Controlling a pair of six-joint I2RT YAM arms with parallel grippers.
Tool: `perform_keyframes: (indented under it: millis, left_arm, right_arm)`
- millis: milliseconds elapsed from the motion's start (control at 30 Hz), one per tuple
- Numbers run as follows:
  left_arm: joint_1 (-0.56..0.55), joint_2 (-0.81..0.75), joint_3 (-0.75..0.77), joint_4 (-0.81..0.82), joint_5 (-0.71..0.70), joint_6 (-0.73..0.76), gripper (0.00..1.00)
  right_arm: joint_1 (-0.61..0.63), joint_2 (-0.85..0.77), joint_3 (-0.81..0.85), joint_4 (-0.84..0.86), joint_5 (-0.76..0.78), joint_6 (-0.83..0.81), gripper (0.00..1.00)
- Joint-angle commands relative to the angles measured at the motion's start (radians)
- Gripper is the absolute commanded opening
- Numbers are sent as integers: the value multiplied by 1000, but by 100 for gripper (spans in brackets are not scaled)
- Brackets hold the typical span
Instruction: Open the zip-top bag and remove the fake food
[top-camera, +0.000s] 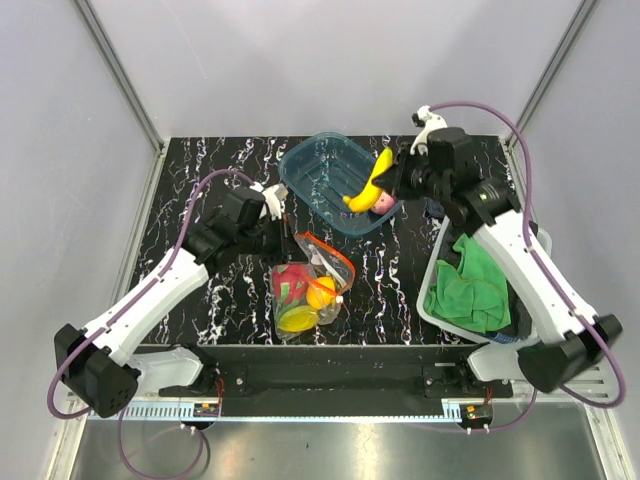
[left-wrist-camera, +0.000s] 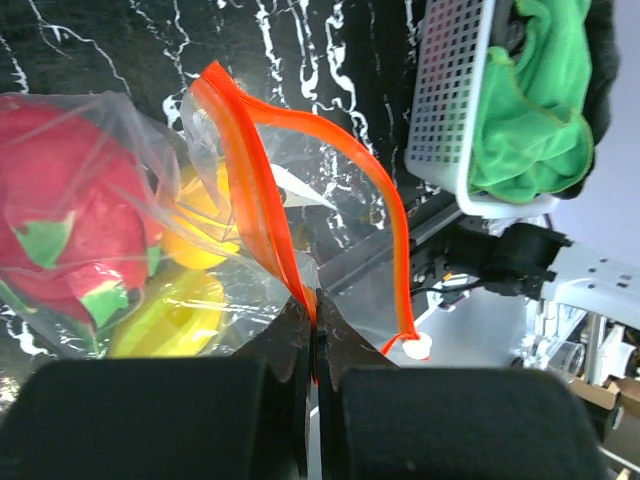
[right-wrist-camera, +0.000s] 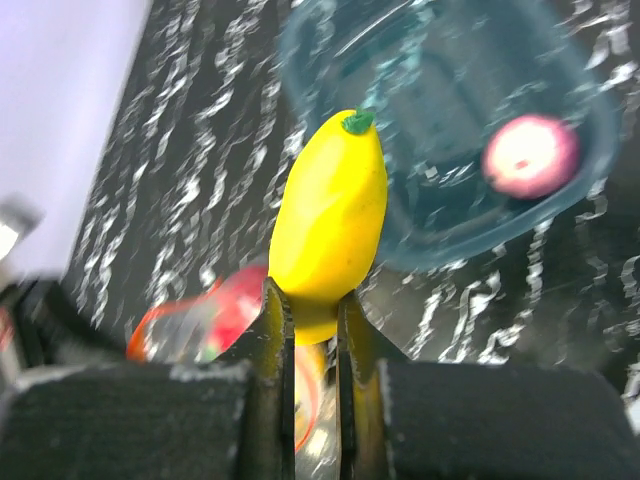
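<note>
The clear zip-top bag (top-camera: 310, 285) lies mid-table with its red-orange zip strip (left-wrist-camera: 250, 190) spread open. Inside are a red-pink fruit with green (left-wrist-camera: 60, 215) and yellow round pieces (left-wrist-camera: 190, 310). My left gripper (left-wrist-camera: 315, 305) is shut on the bag's zip strip at one edge. My right gripper (right-wrist-camera: 312, 300) is shut on the yellow banana (right-wrist-camera: 330, 215) and holds it above the teal tray (top-camera: 315, 165). The banana also shows in the top view (top-camera: 370, 183). A pinkish ball (right-wrist-camera: 530, 155) lies in the tray.
A white basket (top-camera: 440, 300) with a green cloth (top-camera: 475, 280) stands at the right. The black marbled table (top-camera: 200, 180) has grey walls around it. The table's front rail (top-camera: 330, 385) runs below the bag.
</note>
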Motion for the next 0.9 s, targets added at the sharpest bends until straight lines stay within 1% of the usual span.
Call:
perform_keyframes:
  millis: [0,133,167,200,233,267,333,367,433,467,567,600,667,700,733,767,800,867]
  left_arm:
    - [10,34,34,-24,38,82,0]
    - [10,92,97,-83,53,170,0]
    - [10,101,107,-111,53,184,0]
    - [10,106,115,-120,56,197,0]
    - [10,112,124,-126,62,213,0]
    - [10,112,124,-134,67,220,0]
    - [10,112,115,-145,76,234,0]
    - [10,109,112,-145,78,238,0]
    - [10,107,108,-151,81,249,0]
    - [10,109,106,-154,82,252,0]
    - [10,123,115,-163,94,264,0]
    - [10,129,117,-166,99,266,0]
    - [10,133,118,-168,102,272,0]
    - [10,132,117,-168,104,272,0]
    - [10,129,115,-169,101,272,0]
    - [10,127,117,-169,101,272,0]
    - [10,126,115,-169,99,272,0]
    - [10,121,120,-169,96,267,0]
  right_arm:
    - [-46,151,86,61,76,-32,0]
    - [-61,308,147,179,103,6,0]
    - [-65,386,170,203,94,15,0]
    - [-70,426,196,211,94,29,0]
    - [-73,469,247,220,50,40,0]
    - [-79,548,276,234,39,55,0]
    - [-87,624,351,251,-4,102,0]
    - [-88,694,371,281,-21,112,0]
    - [-90,759,417,317,-73,130,0]
    - [-90,815,426,372,-99,133,0]
    - [-92,918,469,462,-174,172,0]
    - [-93,945,510,472,-197,187,1]
    - [-95,1019,561,470,-213,196,7]
    - [-96,1043,607,469,-223,216,13]
    - [-102,1064,630,469,-236,228,34]
    - [-107,1105,656,455,-251,241,46]
    - [-111,1127,711,441,-288,268,57]
    - [-116,1175,777,331,-312,287,75]
